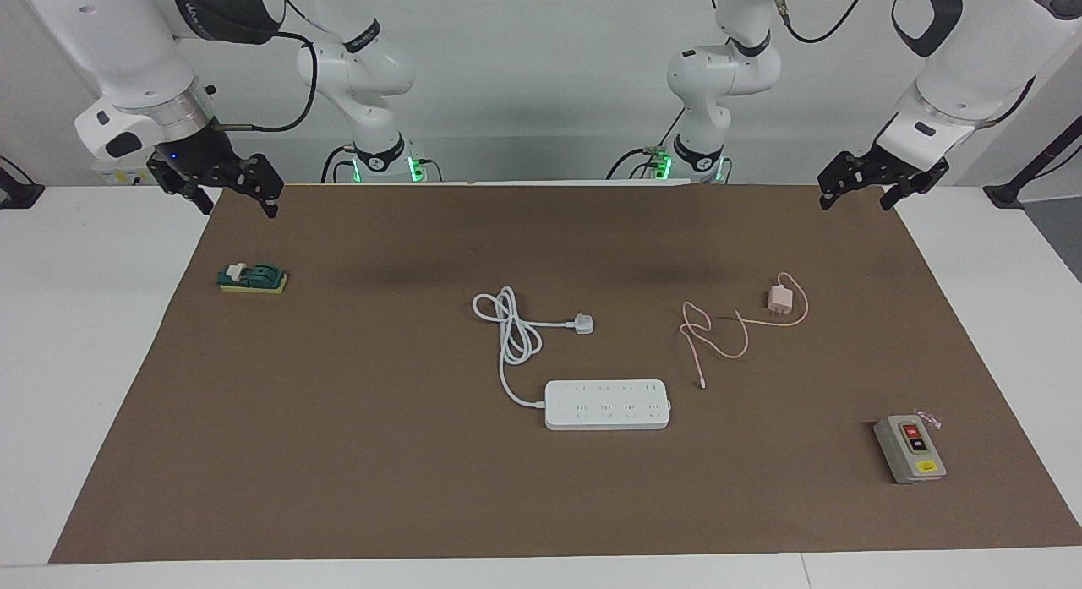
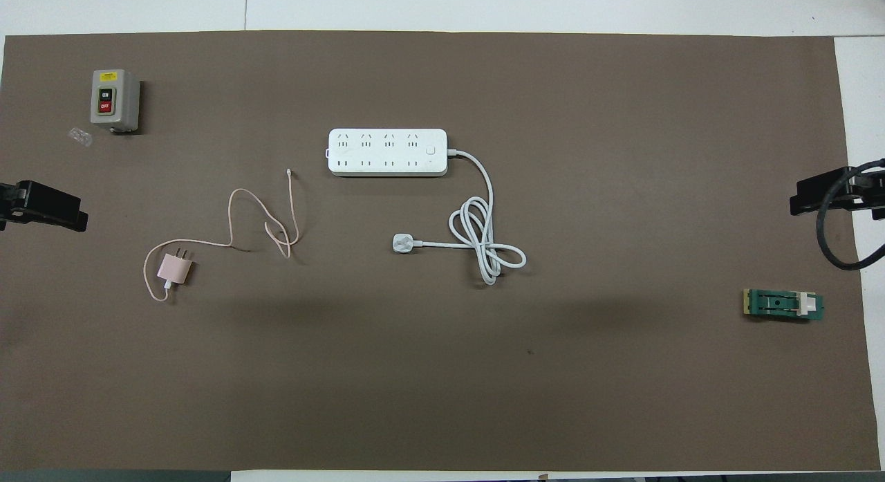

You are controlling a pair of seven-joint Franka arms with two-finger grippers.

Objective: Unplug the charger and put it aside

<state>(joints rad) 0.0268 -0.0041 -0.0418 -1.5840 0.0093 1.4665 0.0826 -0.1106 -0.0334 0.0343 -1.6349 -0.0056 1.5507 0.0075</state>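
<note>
Both hands hang in the air at opposite ends of the bench, and both arms wait. Left hand [image 1: 855, 192] [image 2: 43, 207] is over the edge of the brown mat [image 1: 355, 454] [image 2: 622, 88] at the left arm's end; its fingers look parted with nothing between them, though this is hard to judge from so high up. Right hand [image 1: 228, 192] [image 2: 826, 195] is over the mat's edge at the right arm's end, fingers apart and holding nothing.

A pink charger [image 1: 778, 298] [image 2: 173, 269] lies unplugged on the mat toward the left arm's end, its thin pink cable [image 1: 714, 335] [image 2: 256, 223] looping toward a white power strip [image 1: 607, 404] [image 2: 387, 152] at mid-bench, well apart from it. The strip's own white plug [image 1: 581, 324] [image 2: 402, 243] lies loose, nearer the robots.

A grey switch box [image 1: 909, 448] [image 2: 111, 99] sits farther from the robots than the charger. A green block [image 1: 253, 278] [image 2: 783, 304] lies near the right hand.
</note>
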